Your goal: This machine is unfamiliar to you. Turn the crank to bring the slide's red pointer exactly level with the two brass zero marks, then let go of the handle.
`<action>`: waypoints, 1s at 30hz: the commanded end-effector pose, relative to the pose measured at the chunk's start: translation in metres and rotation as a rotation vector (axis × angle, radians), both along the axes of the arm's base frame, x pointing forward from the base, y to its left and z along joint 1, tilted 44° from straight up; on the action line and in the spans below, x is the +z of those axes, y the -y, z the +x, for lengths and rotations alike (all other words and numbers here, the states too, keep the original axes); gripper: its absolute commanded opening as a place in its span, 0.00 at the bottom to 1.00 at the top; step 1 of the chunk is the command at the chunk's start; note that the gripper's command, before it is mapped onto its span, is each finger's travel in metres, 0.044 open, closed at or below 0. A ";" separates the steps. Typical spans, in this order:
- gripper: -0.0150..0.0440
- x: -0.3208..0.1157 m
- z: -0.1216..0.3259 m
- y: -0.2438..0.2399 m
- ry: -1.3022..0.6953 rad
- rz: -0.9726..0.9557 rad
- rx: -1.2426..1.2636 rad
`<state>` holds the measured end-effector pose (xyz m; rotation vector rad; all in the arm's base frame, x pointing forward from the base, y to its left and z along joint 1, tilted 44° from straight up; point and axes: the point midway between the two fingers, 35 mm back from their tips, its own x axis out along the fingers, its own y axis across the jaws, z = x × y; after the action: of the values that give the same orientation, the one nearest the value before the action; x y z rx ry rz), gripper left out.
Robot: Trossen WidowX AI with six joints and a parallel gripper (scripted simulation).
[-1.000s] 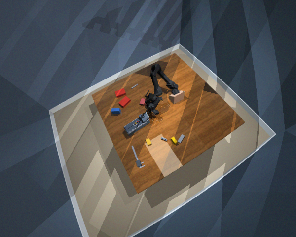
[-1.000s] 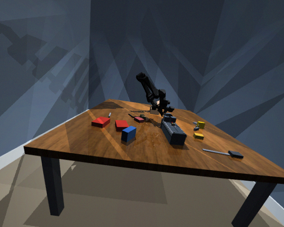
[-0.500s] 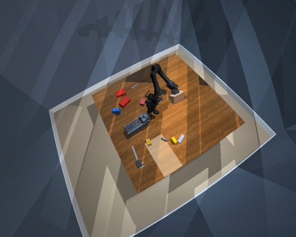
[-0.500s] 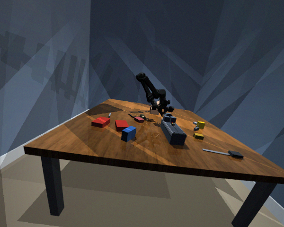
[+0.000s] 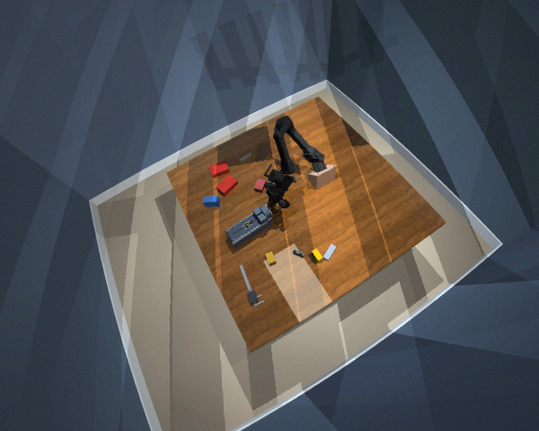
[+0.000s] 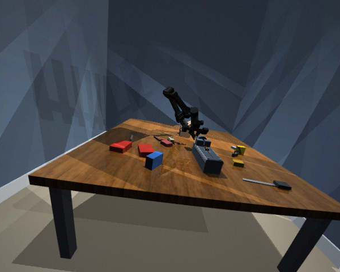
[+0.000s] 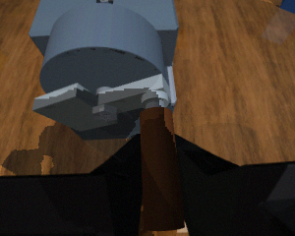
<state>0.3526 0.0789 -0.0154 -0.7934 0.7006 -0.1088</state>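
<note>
The grey machine (image 5: 236, 234) (image 6: 212, 164) (image 7: 103, 29) stands on the table, with its rounded housing close in the wrist view. The pale crank arm (image 7: 130, 94) reaches right from the hub to the brown handle (image 7: 158, 197). My gripper (image 7: 154, 140) (image 6: 194, 137) is shut on this handle, one dark finger on each side. The slide's red pointer (image 5: 250, 222) (image 6: 206, 147) shows as a tiny spot beside small yellowish marks (image 5: 247, 224) on the machine's top. Whether they are exactly level is too small to tell. The pointer is outside the wrist view.
Two red blocks (image 5: 219, 169) (image 5: 226, 185), a blue block (image 5: 210, 201) (image 6: 154, 160) and a dull red block (image 5: 260, 185) lie on one side of the machine. Yellow blocks (image 5: 270, 258) (image 5: 316, 255), a pale block (image 5: 330, 251) and a hammer (image 5: 251, 297) lie on the other.
</note>
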 end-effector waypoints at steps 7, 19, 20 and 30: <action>0.25 -0.001 0.000 0.002 -0.002 -0.004 -0.001; 0.25 -0.001 0.000 0.002 -0.002 -0.004 -0.001; 0.25 0.000 0.000 0.001 0.000 0.000 -0.001; 0.34 0.000 0.000 0.001 0.000 0.000 -0.001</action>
<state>0.3526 0.0783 -0.0156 -0.7933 0.7015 -0.1103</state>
